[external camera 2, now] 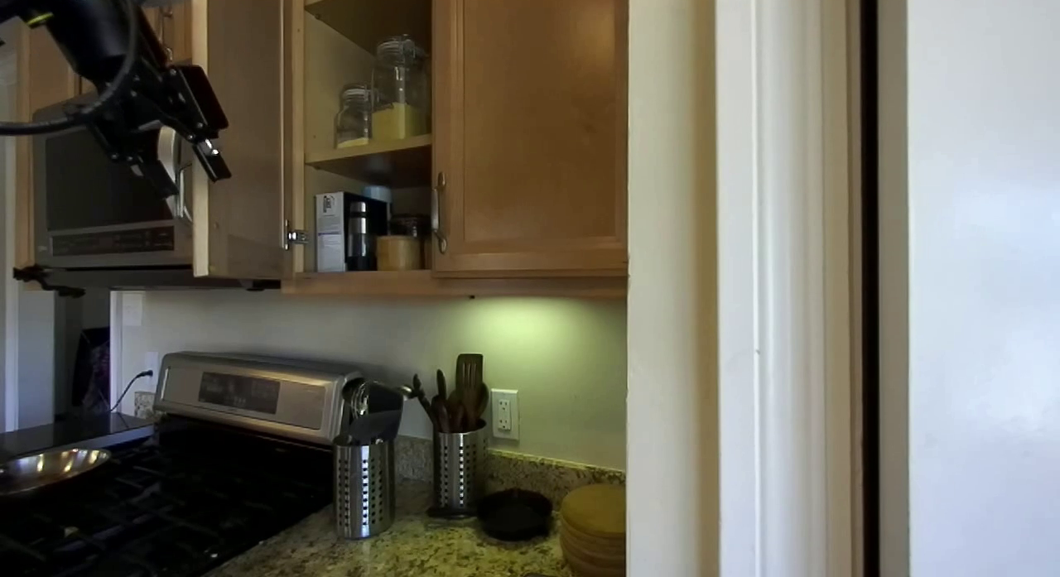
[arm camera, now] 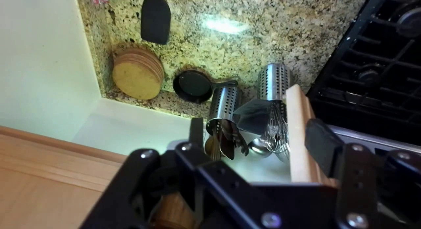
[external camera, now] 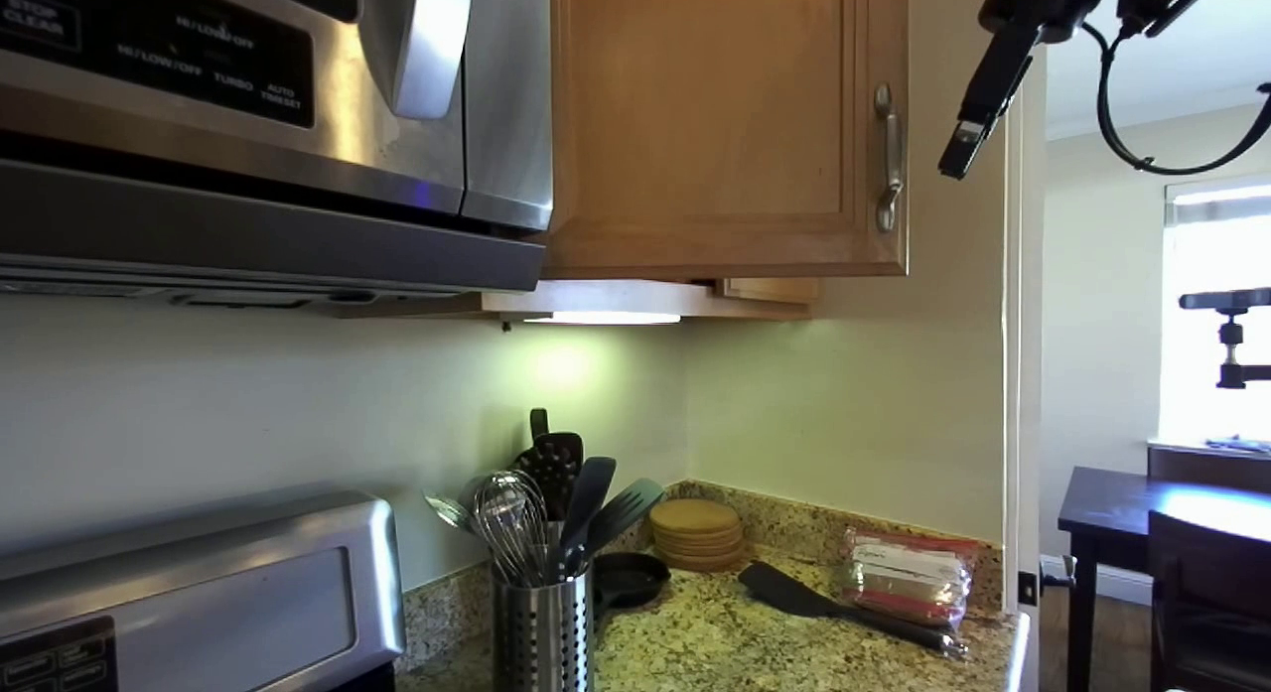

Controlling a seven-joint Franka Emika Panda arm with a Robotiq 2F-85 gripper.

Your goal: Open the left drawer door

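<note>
The left drawer door (external camera: 705,126), a honey-wood upper cabinet door, stands swung out from the cabinet. Its outer face and metal bar handle (external camera: 889,161) show in an exterior view. Its inner face shows in an exterior view (external camera 2: 244,130), with shelves exposed beside it. My gripper (external camera 2: 195,176) is open, near the door's free edge. In the wrist view, the door's edge (arm camera: 296,133) lies between the spread fingers of my gripper (arm camera: 255,127), close beside the right-hand finger. I cannot tell whether that finger touches it. The gripper is not closed on anything.
The matching door (external camera 2: 538,130) is shut. A microwave (external camera: 248,106) is beside the open door. Below are a stove (arm camera: 378,68), two utensil holders (external camera 2: 364,490) (external camera 2: 460,469), a small black pan (external camera 2: 515,513) and round boards (external camera: 698,533). Jars (external camera 2: 399,88) stand on the shelf.
</note>
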